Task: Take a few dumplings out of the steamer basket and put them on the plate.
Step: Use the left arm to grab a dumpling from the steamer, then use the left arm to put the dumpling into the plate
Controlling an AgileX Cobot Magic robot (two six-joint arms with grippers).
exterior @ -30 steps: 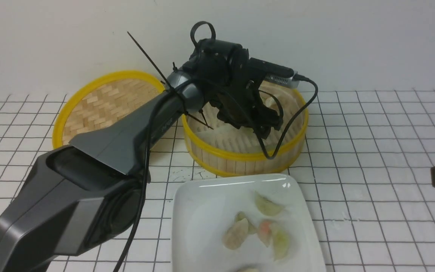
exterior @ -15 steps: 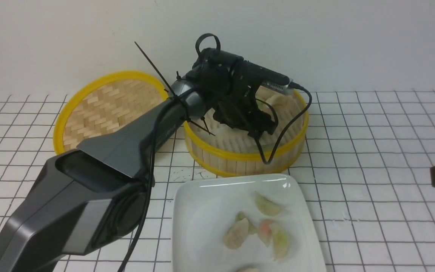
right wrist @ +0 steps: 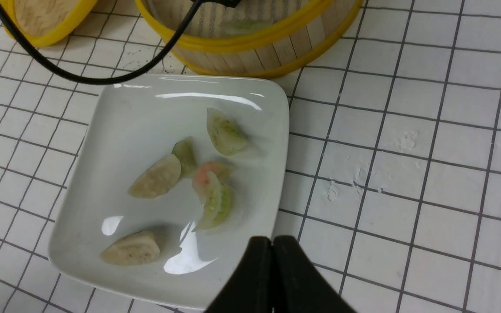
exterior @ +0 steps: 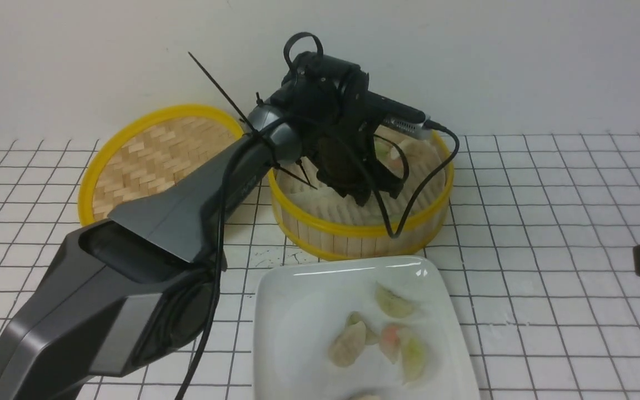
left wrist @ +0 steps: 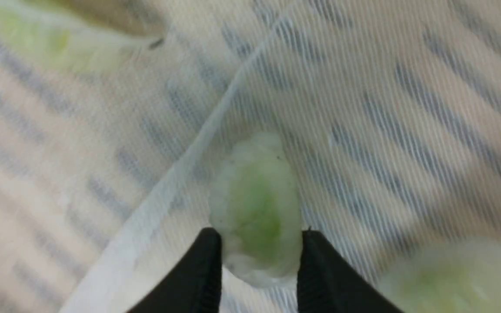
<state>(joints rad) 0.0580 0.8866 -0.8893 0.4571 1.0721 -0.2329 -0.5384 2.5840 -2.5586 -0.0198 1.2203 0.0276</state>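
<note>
Tiled tabletop (exterior: pixel 548 194): plate (right wrist: pixel 124 117) holds six dumplings (right wrist: pixel 226 132), left jaws one

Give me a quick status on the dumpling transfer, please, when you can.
Left gripper shut on green dumpling inside steamer basket. Right gripper shut, right of plate. Six dumplings plated. Black cable drapes over basket rim.

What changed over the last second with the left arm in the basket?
The left gripper dipped into the steamer basket, then rose slightly and shifted left; its fingers now clamp a green dumpling. The plate, the dumplings on it, the lid and the shut right gripper stayed put.
</note>
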